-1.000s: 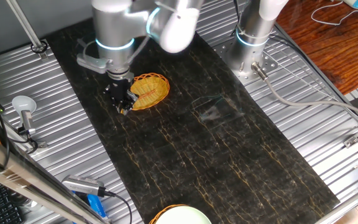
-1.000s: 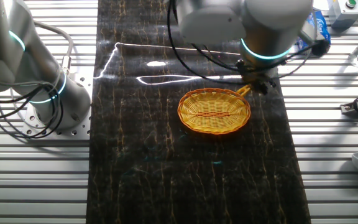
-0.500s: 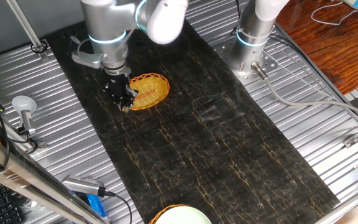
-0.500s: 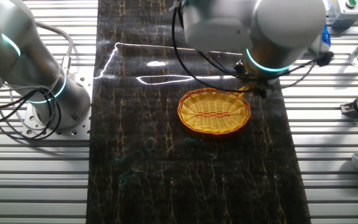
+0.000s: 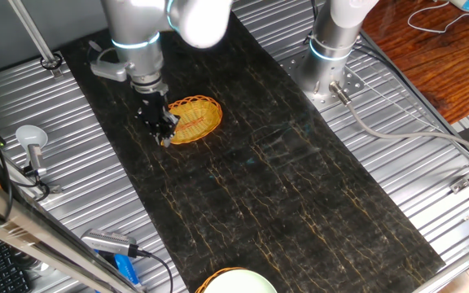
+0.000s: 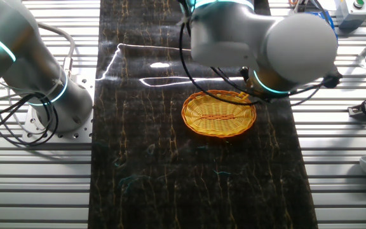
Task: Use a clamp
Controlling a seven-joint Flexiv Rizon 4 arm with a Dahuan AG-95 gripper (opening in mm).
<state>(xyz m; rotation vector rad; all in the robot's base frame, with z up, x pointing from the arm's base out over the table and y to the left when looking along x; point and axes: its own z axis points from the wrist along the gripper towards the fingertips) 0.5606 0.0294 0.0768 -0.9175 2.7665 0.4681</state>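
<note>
Our gripper (image 5: 162, 132) hangs low over the dark mat (image 5: 283, 187), and its jaws are nearly closed. A small yellow-orange clamp (image 5: 166, 140) shows at its fingertips, with the woven basket (image 5: 194, 119) just beside.

My tool (image 5: 163, 134) hangs over a long dark mat (image 5: 283, 195) with gold veining, laid along a ribbed metal table (image 5: 80, 203). Just beside my tool, a round woven basket (image 6: 219, 114) sits flat on the mat. Far from my tool, at the mat's other end, the rim of a second basket holding a pale bowl (image 5: 236, 282) shows. Off the mat, to one side of my tool, a small white ladle rests on the metal.
</note>
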